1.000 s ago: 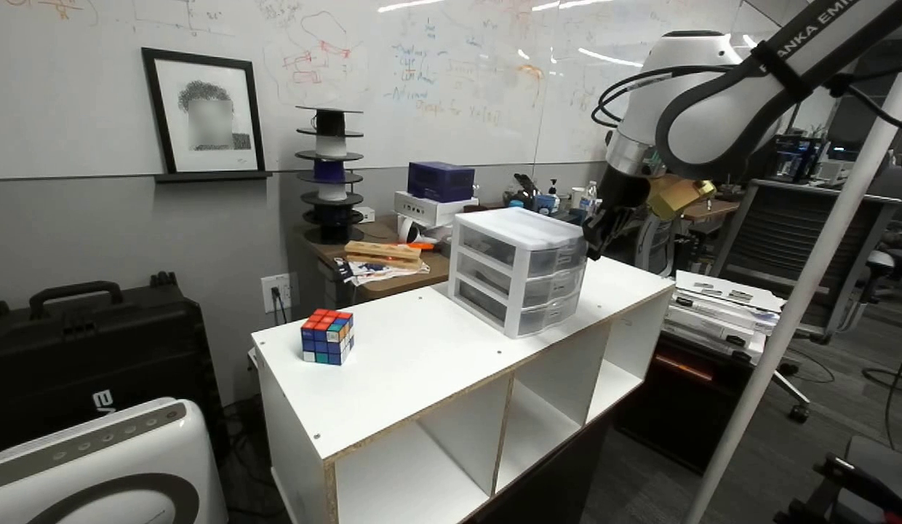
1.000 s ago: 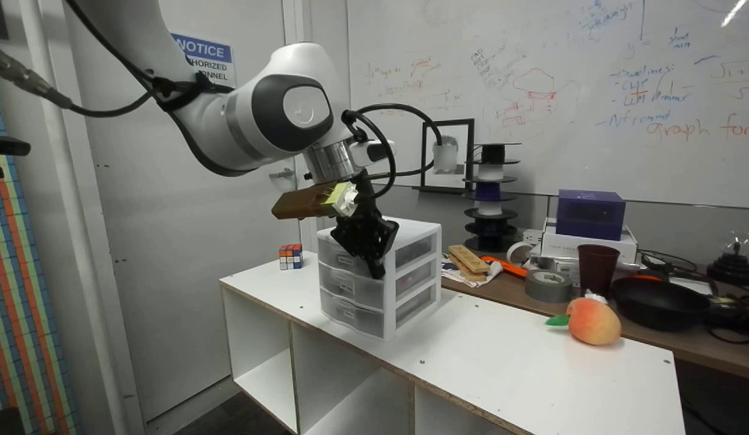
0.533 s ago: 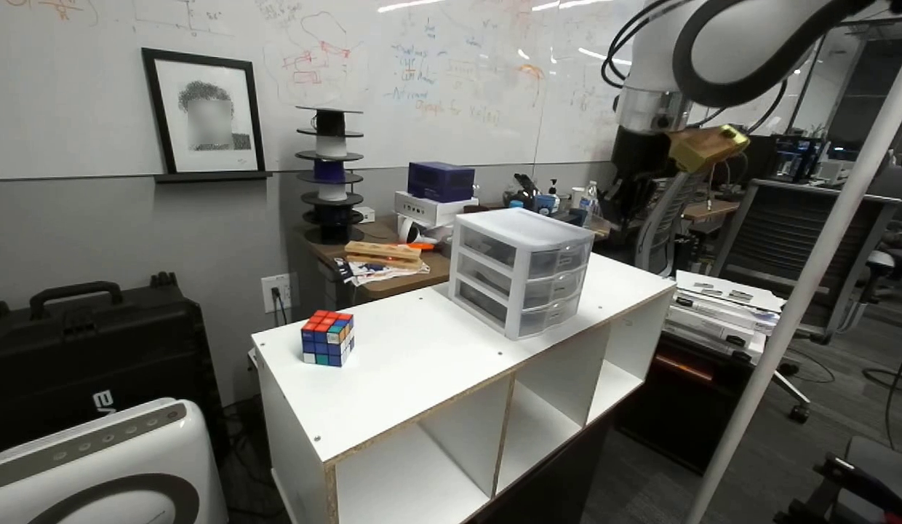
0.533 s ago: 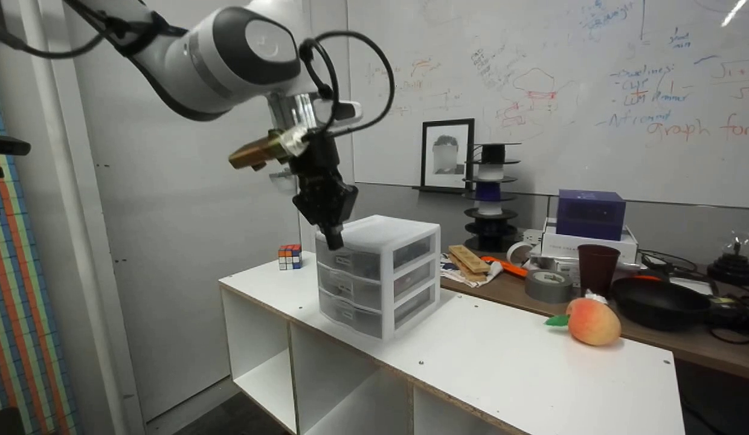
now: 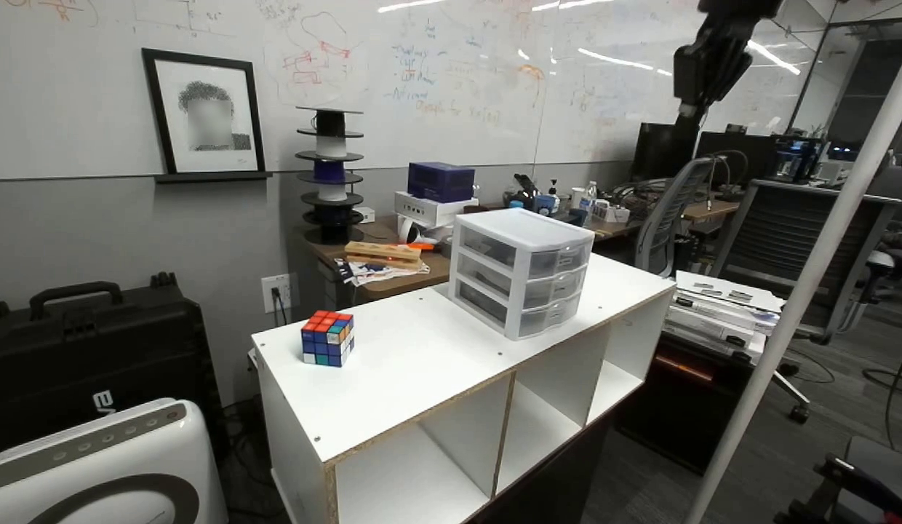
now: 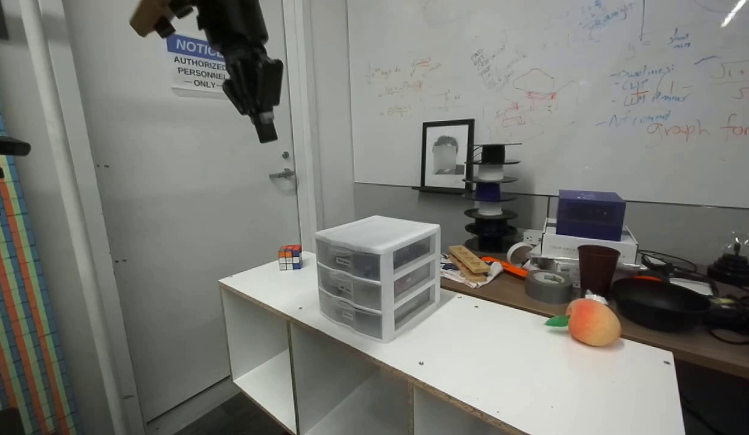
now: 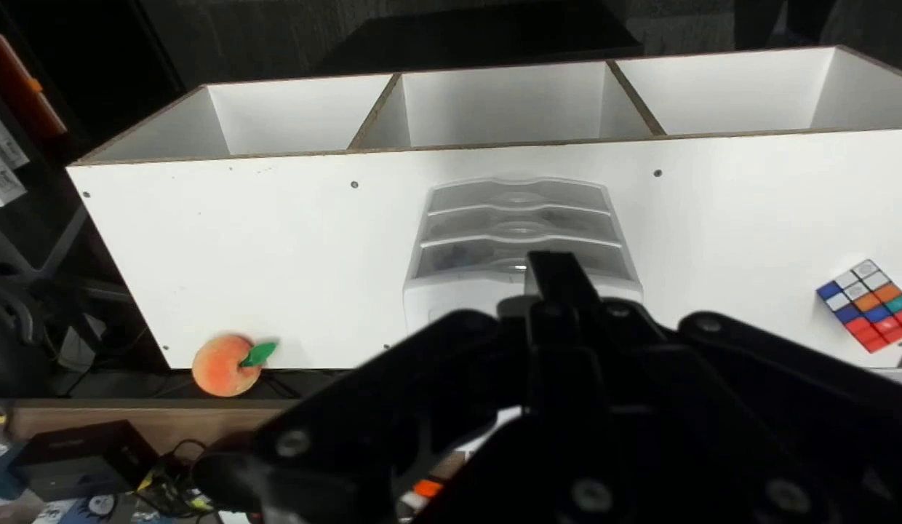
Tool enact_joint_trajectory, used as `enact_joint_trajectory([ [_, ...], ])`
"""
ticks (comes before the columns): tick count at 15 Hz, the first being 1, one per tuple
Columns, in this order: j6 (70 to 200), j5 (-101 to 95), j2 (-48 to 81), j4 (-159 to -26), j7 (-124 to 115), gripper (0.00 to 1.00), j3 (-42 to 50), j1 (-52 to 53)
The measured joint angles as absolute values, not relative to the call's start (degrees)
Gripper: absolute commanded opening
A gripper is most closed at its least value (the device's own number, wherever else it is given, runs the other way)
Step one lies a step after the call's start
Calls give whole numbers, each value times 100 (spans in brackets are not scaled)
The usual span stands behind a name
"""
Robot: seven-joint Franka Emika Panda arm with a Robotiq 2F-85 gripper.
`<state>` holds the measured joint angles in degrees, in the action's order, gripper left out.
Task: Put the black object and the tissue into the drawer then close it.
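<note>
The white-framed three-tier drawer unit (image 5: 482,274) stands on the white shelf in both exterior views (image 6: 386,281). Its translucent drawers, including the top drawer (image 6: 349,258), are all pushed in. In the wrist view, a faint dark patch shows through the top drawer (image 7: 458,255); what it is cannot be told. The black object and the tissue are not visible as separate things. My gripper (image 5: 688,110) is high above and apart from the unit, also in an exterior view (image 6: 266,128). Its fingertips (image 7: 544,280) are together with nothing seen between them.
The white shelf (image 5: 393,364) also bears a Rubik's cube (image 5: 327,337) at one end and a toy peach (image 6: 594,322) at the other. A cluttered brown desk (image 6: 519,296) stands behind, with a pan, a cup and tape. A white pole (image 5: 807,291) stands near.
My gripper has risen from beside the drawer unit's front and moved back, away from it. The drawer unit and its drawers look unmoved over the last half second.
</note>
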<state>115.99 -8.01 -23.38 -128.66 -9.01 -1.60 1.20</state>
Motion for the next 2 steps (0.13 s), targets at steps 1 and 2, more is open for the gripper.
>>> enact_joint_trajectory([
  [1, 11384, -708, -2591, -12853, -937, 16, -182, 120],
  [2, 11103, -536, -2788, -12812, -954, 23, -182, 119],
])
